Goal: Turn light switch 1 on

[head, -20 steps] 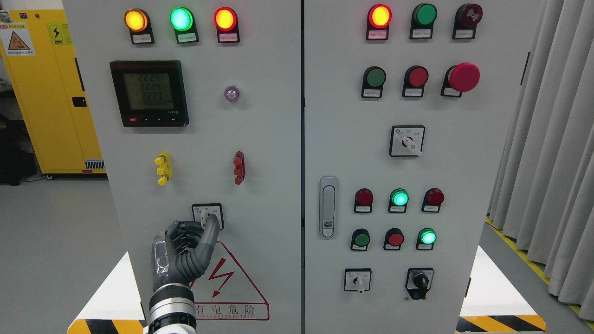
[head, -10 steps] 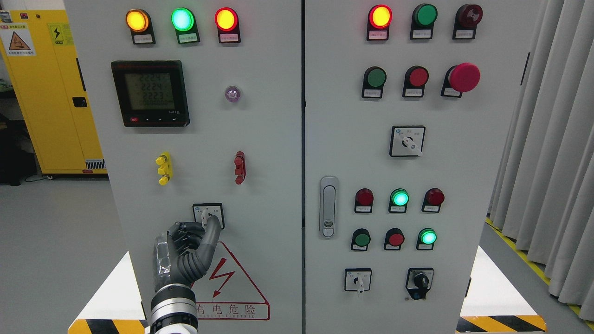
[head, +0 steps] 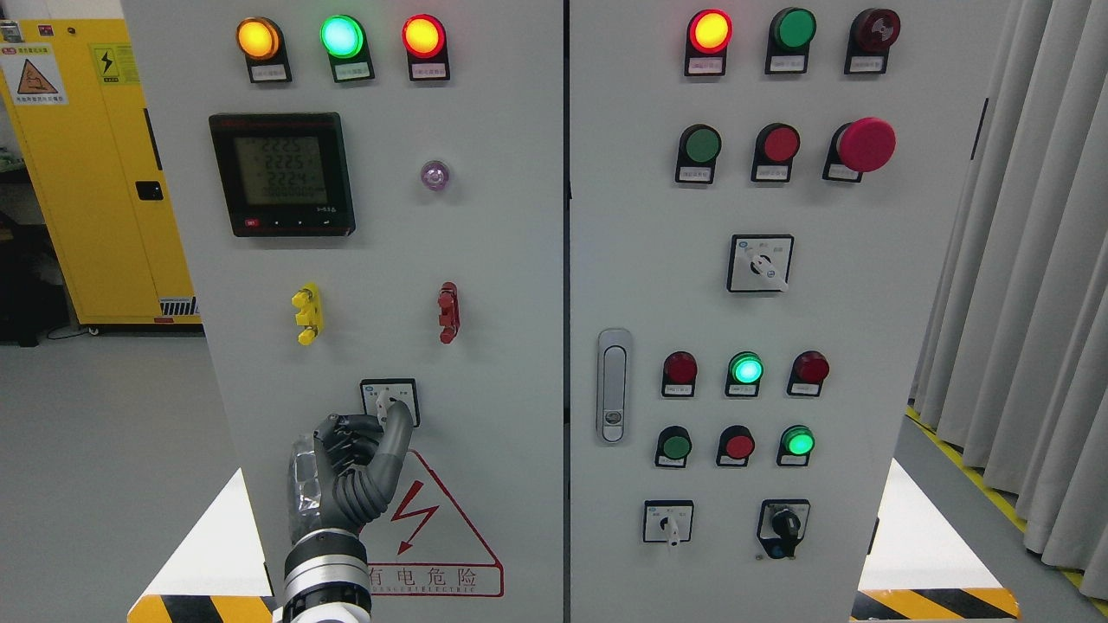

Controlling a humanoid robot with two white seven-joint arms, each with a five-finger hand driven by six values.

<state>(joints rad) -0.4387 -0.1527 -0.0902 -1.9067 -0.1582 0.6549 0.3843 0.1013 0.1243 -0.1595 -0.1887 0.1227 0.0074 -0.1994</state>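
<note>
The grey cabinet fills my view. Low on its left door, above the red warning triangle, sits the small rotary switch. My left hand reaches up from just below it, fingers pinching its white knob.

Hand: left hand, dark grey; ribbed, segmented fingers
Back of hand: glossy translucent cover with silvery sheen
Wrist: polished metal cuff, banded with black rings; white forearm section beneath at frame edge
</note>
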